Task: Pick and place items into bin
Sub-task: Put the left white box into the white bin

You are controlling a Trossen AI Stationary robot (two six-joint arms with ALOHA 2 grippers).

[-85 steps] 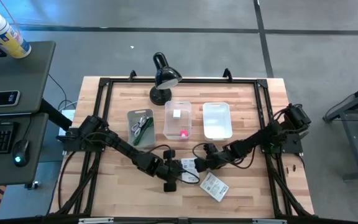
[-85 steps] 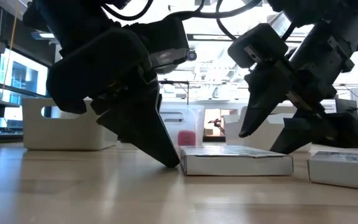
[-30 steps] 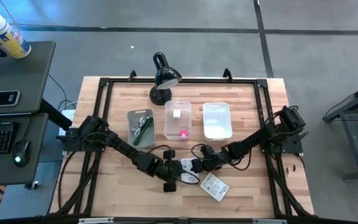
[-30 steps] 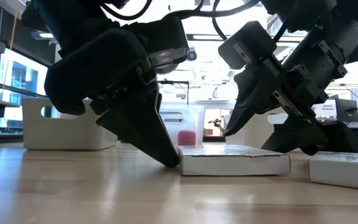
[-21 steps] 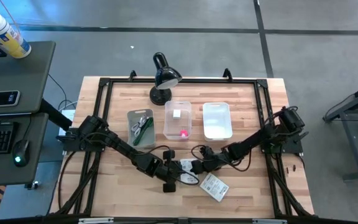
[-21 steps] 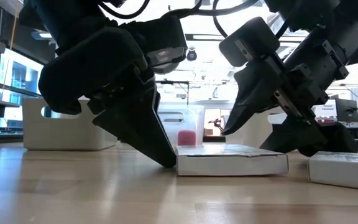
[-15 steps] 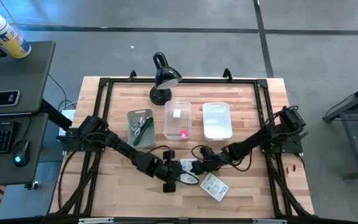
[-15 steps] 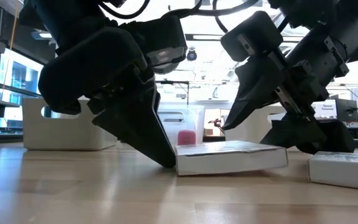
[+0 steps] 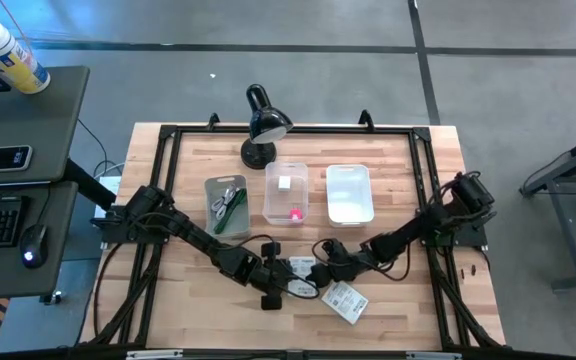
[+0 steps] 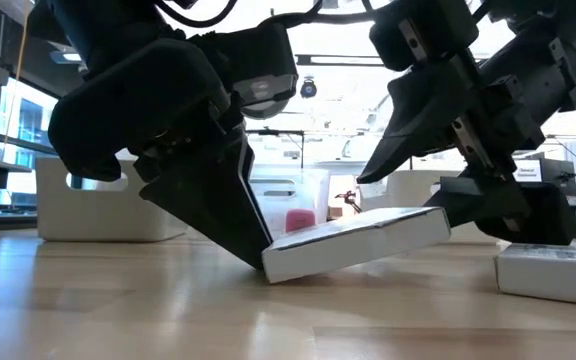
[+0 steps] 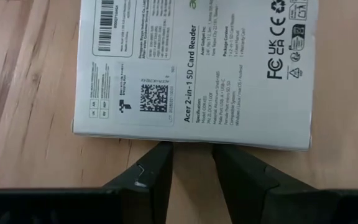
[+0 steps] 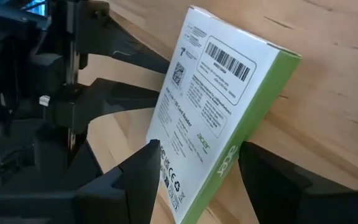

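Flat white printed packet [image 10: 353, 240], green-edged, tilted up.

White packet [image 11: 191, 68] printed "Acer 2-in-1 SD Card Reader", FC, UKCA, CE marks, "acer" on green edge

Low view, items:
- White packet [image 10: 353, 243], frame centre, tilted: left end on wooden table [image 10: 118, 300], right end raised.
- Left gripper [image 10: 243, 235], centre-left, dark fingers angled down, tips touching packet's low left end.
- Right gripper [image 10: 418, 185], upper right, jaws either side of packet's raised end.
- 2nd white packet [image 10: 553, 270], lower right, flat.
- Pink cube [image 10: 299, 221] in clear bin [image 10: 293, 195], behind, centre.
- White bin [image 10: 103, 210], left bkgd.
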